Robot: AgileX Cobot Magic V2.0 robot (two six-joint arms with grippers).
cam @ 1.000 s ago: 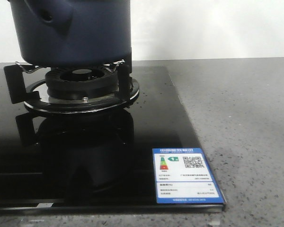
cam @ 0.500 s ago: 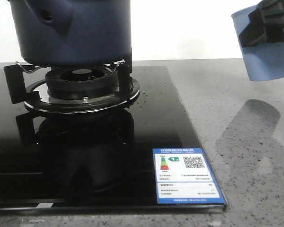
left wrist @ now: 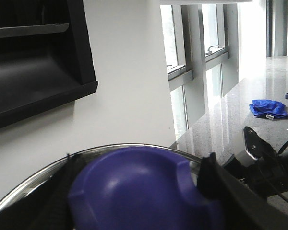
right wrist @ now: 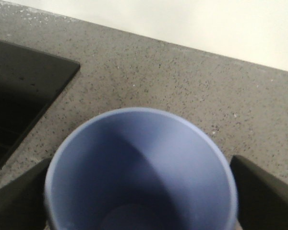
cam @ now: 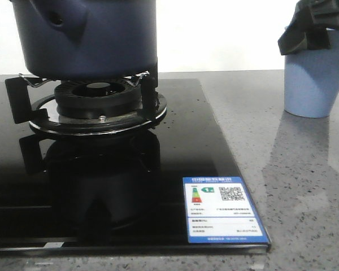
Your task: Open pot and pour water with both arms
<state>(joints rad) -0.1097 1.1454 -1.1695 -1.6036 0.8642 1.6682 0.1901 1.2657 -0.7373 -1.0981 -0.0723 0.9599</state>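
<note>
The dark navy pot (cam: 85, 39) sits on the gas burner (cam: 96, 101) at the far left; its top is cut off by the front view. In the left wrist view my left gripper (left wrist: 137, 191) is shut on the blue lid knob (left wrist: 144, 182), with the lid's metal rim (left wrist: 38, 177) behind it. The light blue cup (cam: 313, 84) stands on the counter at the right. My right gripper (cam: 316, 28) is closed around its upper part. The right wrist view looks down into the cup (right wrist: 139, 177), with a finger on each side.
The black glass cooktop (cam: 101, 186) carries a blue energy label (cam: 221, 209) at its front right corner. Grey speckled counter (cam: 294, 180) lies right of it. A blue cloth (left wrist: 269, 108) lies far off on the counter. A range hood (left wrist: 33, 72) hangs on the wall.
The cup in my right gripper came into view at the right and moved down, from hanging tilted above the counter to standing upright on it. The pot has not moved.
</note>
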